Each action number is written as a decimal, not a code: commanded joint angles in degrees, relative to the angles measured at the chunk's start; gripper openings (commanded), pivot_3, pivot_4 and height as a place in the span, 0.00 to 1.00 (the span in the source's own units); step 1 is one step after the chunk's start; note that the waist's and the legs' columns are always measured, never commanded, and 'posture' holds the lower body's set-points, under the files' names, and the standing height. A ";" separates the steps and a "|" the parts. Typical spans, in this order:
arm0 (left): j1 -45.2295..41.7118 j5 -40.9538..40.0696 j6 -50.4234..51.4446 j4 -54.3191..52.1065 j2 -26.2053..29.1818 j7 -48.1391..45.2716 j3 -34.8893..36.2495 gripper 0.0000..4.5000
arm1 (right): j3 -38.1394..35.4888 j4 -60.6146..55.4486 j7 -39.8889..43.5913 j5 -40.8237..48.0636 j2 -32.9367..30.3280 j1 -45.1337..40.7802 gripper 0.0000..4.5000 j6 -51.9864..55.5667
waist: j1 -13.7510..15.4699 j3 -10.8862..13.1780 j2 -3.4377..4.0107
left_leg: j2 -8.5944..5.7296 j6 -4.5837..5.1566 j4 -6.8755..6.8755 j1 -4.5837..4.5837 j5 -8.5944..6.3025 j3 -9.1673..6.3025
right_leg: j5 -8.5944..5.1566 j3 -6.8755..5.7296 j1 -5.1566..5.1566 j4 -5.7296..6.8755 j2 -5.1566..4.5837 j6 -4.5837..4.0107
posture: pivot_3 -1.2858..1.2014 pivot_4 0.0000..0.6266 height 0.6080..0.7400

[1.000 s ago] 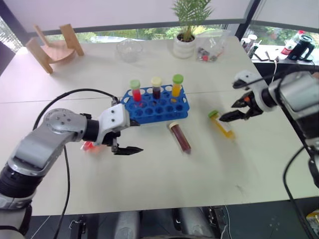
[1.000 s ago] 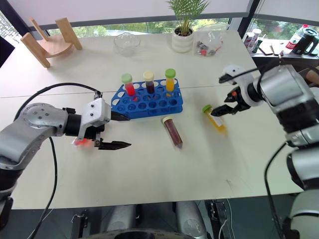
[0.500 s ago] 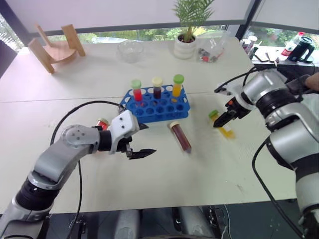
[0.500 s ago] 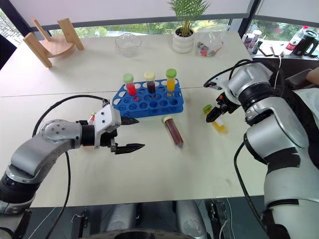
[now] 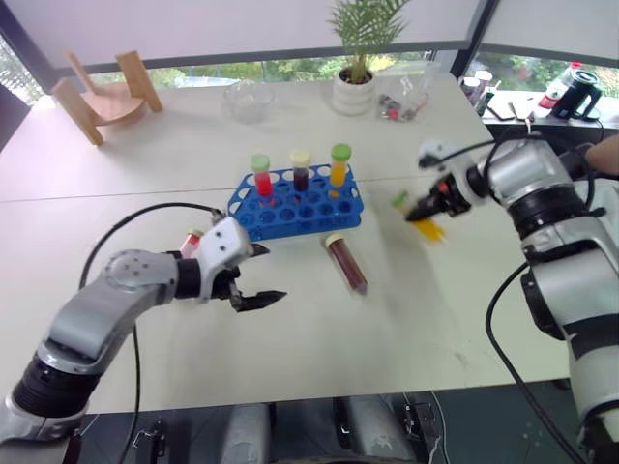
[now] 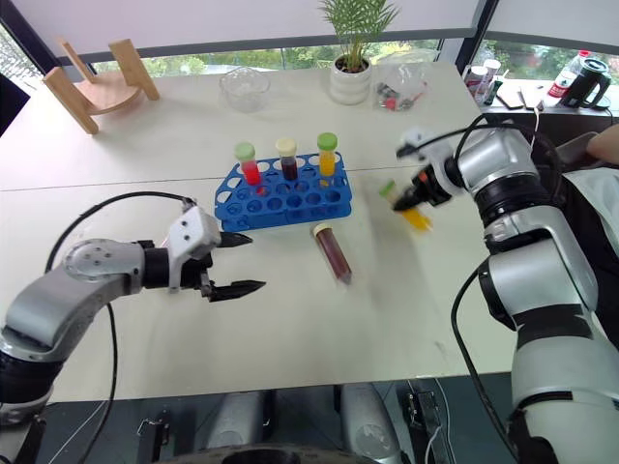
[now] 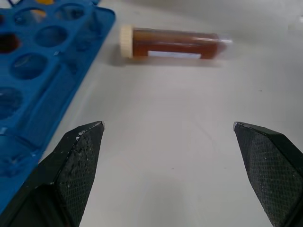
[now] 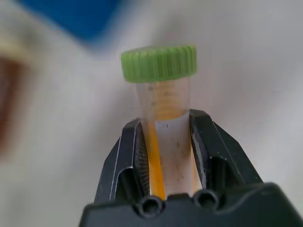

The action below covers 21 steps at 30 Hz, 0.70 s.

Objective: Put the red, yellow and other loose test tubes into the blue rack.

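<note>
Tubes — three racked point(image 5: 301, 170), one brown loose point(image 5: 346, 263), one in right hand point(image 8: 165, 156).

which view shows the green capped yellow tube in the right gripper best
The right wrist view: the yellow tube stands close up between the right gripper fingers, green cap clear of them, shut on its body. Both eye views show it small and smeared, held above the table right of the blue rack.
</note>
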 commanded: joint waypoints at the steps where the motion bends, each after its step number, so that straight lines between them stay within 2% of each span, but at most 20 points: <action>1: -2.33 -3.78 0.27 4.56 0.69 -1.33 6.84 1.00 | -17.60 -24.33 -15.55 9.97 7.68 10.32 0.19 -0.57 | -0.02 -0.02 -0.04 | 0.02 0.00 -0.02 -0.01 0.00 -0.07 | -0.02 -0.05 0.02 0.00 0.03 -0.04 | 0.52 0.24 1.00; 5: -3.94 -3.88 0.25 7.72 4.24 -4.63 7.41 1.00 | -21.33 -41.02 -29.76 12.78 19.32 21.26 0.19 0.08 | -0.11 -0.01 0.00 | 0.01 -0.05 -0.05 -0.04 0.03 -0.07 | -0.03 -0.05 -0.02 0.02 -0.01 -0.05 | 0.52 0.24 1.00; 9: -5.44 -1.87 -0.39 9.88 6.34 -6.59 4.75 1.00 | -19.03 -43.91 -39.72 10.52 27.63 28.39 0.19 -7.59 | -0.04 -0.01 -0.02 | -0.03 -0.21 -0.01 -0.04 0.12 -0.02 | -0.02 -0.02 -0.03 0.06 -0.06 -0.02 | 0.52 0.24 1.00; 14: -6.80 0.34 -1.75 12.10 7.40 -8.11 2.99 1.00 | -13.97 -40.41 -43.50 7.47 29.39 30.60 0.19 -13.90 | -0.16 -0.01 -0.02 | -0.08 -0.28 -0.02 -0.02 0.16 -0.04 | 0.00 -0.03 -0.01 0.08 -0.08 0.00 | 0.52 0.24 1.00; 21: -6.42 2.20 -2.68 13.40 6.99 -8.56 2.48 1.00 | -11.65 -34.44 -44.24 8.37 29.55 31.53 0.19 -18.02 | -0.19 -0.01 -0.01 | -0.02 -0.27 -0.09 -0.01 0.16 -0.05 | -0.02 -0.03 -0.02 0.06 -0.01 -0.02 | 0.52 0.24 1.00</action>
